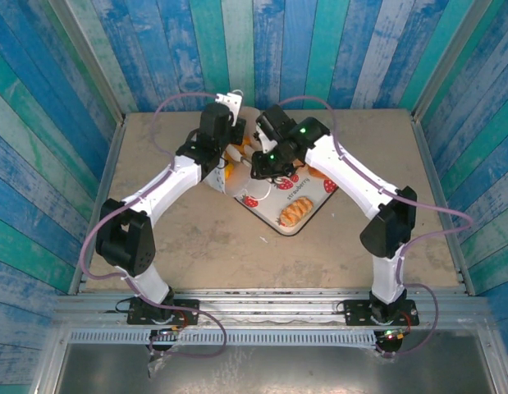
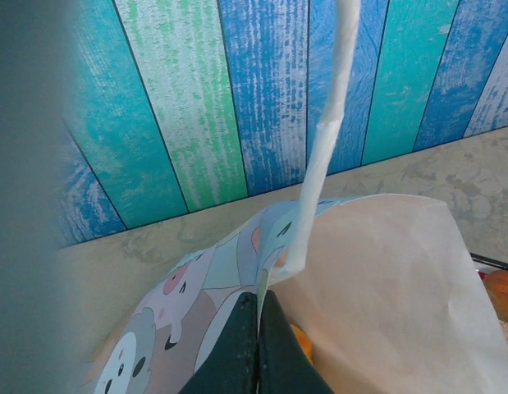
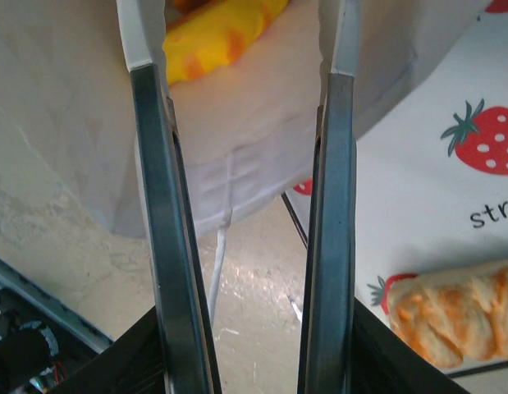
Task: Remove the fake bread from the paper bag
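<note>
Left gripper (image 2: 258, 310) is closed tight on the bag (image 2: 385, 271) rim, with the handle (image 2: 323, 139) standing up just past its tips. Right gripper (image 3: 241, 49) is held partly open, nothing clamped. A roll (image 3: 450, 316) is seen on the tray (image 3: 434, 148), right of its fingers. Bread (image 3: 221, 33) is seen beyond its tips, inside the bag mouth.

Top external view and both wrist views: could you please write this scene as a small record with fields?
left gripper: shut on the rim of the paper bag
right gripper: open, at the bag's mouth
bread in bag: a yellow-orange piece is visible
bread outside bag: a braided roll lies on the strawberry tray
</note>
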Tool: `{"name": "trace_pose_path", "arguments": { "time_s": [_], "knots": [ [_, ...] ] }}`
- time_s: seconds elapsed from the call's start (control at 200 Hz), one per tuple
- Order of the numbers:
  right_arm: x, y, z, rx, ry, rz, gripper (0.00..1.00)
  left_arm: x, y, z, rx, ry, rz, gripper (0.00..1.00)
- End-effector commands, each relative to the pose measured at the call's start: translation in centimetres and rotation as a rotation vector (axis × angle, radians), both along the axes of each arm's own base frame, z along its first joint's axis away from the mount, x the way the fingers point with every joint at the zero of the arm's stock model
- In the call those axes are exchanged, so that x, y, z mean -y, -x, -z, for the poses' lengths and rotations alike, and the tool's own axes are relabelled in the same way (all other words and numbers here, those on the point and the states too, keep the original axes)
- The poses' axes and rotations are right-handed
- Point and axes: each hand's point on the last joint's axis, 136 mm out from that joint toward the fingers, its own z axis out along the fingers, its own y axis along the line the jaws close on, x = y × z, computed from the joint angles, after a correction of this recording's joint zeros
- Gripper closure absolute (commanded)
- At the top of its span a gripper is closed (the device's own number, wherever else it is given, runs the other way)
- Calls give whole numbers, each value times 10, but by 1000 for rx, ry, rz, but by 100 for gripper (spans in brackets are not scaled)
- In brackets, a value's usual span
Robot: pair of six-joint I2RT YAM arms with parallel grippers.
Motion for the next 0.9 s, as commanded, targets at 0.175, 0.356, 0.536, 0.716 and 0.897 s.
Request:
{"name": "trace_pose_path", "arguments": {
  "time_s": [0.175, 0.356, 0.536, 0.716, 0.897],
  "knots": [
    [8, -24, 13, -19, 21, 93, 54, -4, 14, -28, 62, 104, -7, 100],
    [7, -30, 21, -37, 20, 100, 54, 1, 14, -28, 58, 114, 16, 100],
    [-3, -38, 29, -54, 7, 91, 54, 3, 14, -29, 55, 114, 30, 100],
    [-10, -46, 34, -53, 1, 89, 53, 6, 15, -29, 51, 112, 50, 100],
    [-6, -49, 42, -60, 22, 112, 52, 7, 15, -29, 51, 111, 54, 100]
  ]
}}
